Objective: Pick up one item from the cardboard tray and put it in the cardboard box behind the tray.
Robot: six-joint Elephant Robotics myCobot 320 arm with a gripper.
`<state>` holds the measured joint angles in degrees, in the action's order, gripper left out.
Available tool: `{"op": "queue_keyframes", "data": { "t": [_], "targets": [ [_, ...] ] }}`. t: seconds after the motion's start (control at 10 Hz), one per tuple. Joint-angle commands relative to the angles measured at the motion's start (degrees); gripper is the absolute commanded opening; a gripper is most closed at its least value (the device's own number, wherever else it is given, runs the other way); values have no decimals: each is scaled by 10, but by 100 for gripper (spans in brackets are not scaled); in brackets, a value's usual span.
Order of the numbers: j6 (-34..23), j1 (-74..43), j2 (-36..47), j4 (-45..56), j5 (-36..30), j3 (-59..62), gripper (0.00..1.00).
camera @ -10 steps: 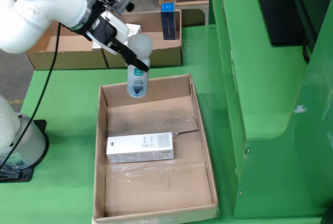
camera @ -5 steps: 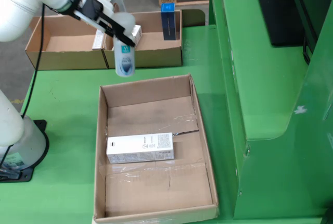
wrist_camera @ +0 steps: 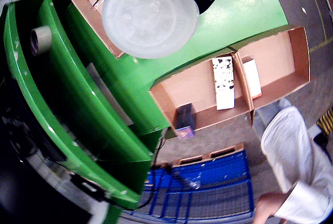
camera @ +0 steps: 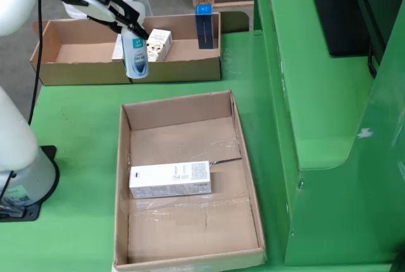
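Bottle in my claw: a pale blue plastic bottle with a white cap end and blue print, hanging upright from my fingers, which are closed on its top. In the fixed view it hangs in front of the near wall of the long shallow cardboard tray at the back of the green table, its lower end level with the tray's front edge. Inside that tray, just right of the bottle, lies a white carton with dark speckled print, and at the tray's right end a dark blue box stands upright against the wall.

Nearer the camera than the tray sits the big open cardboard box, and in it lies one long white carton with small black print, on its side toward the box's left wall.

From the view riding on my wrist, the bottle's round pale bottom fills the top middle; right of it and lower, the tray shows the speckled carton, a plain white carton and the dark box.
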<state>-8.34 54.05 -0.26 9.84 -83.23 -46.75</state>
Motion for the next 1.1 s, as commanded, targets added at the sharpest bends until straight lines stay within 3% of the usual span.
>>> {"op": "queue_keyframes", "data": {
  "t": [0.0, 0.1, 0.2, 0.4, 0.8, 0.9, 1.0],
  "targets": [
    [-2, 59, -83, 67, 8, 171, 0],
    [-2, 59, -83, 67, 8, 171, 0],
    [10, 101, -217, 199, 22, 427, 0],
    [7, 110, -253, 184, 25, 468, 0],
    [-23, 132, -365, -75, 65, 467, 0],
    [-39, 153, -417, -210, 125, 467, 0],
    [-100, 196, -490, -391, 285, 468, 0]
  ]
}}
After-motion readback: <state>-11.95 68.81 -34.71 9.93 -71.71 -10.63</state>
